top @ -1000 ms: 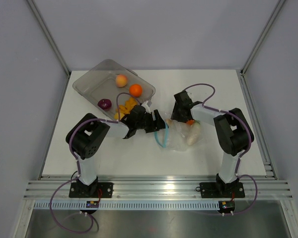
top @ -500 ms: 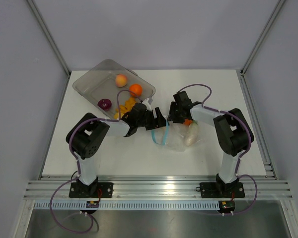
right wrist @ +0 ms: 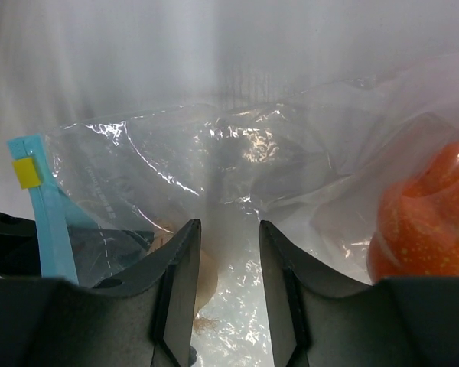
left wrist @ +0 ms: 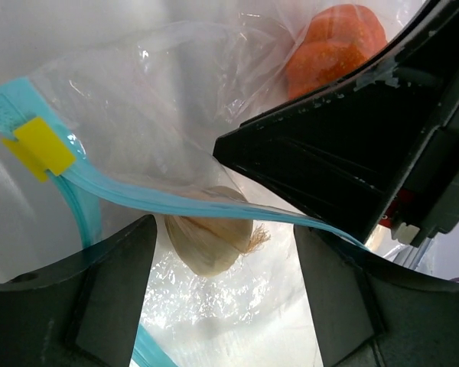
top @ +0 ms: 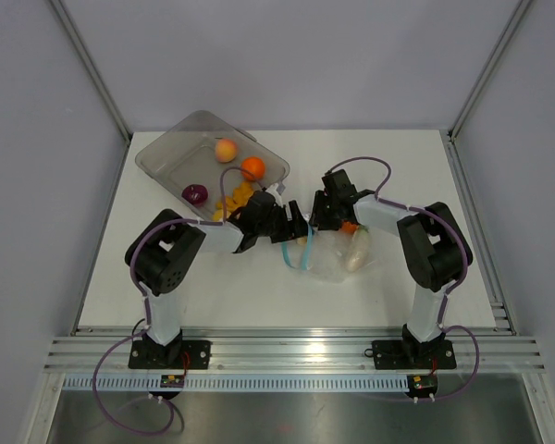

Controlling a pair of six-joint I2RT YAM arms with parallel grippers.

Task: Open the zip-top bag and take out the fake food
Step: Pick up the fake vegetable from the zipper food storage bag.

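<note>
Left gripper (top: 294, 227) and right gripper (top: 320, 215) crowd the zip-top bag (top: 338, 264) mouth. Tray (top: 162, 153) blocks far-left. Bare table (top: 259, 296) nearside is passable.

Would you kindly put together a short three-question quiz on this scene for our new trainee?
1. True or false: the grey tray holds no food.
2. The tab on the blue zip strip of the zip-top bag is: A red, B yellow, C green.
3. Short answer: which end effector is nearer the tray?

Key:
1. False: a peach, an orange ball and a purple piece lie in it.
2. B.
3. The left end effector.
</note>
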